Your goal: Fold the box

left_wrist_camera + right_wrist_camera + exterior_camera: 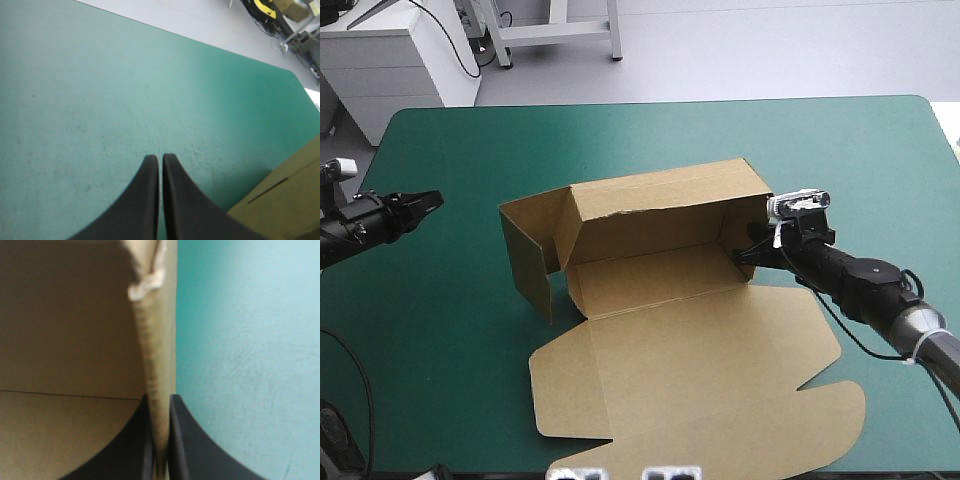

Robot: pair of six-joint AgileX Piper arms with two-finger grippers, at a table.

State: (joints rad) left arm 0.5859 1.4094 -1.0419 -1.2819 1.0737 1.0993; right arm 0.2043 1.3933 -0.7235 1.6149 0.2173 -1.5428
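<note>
Right jaws: pinching your brown cardboard box's (650, 275) right wall. Left jaws: pressed together, empty, well apart leftward.

The desk (650, 130) is filling most of the high view, its teal-green cover (450, 300) lying smooth and running out to rounded far corners. Fine pale scratches (235, 372) are showing on the cover in the right wrist view, and faint scuffs (200, 140) in the left wrist view. Beyond the far edge a grey floor (770, 50) is stretching away. A white cabinet (395, 60) is standing just past the far left corner, a black cable (447, 35) drooping across it, and a grey metal frame (560, 35) is standing near it.
</note>
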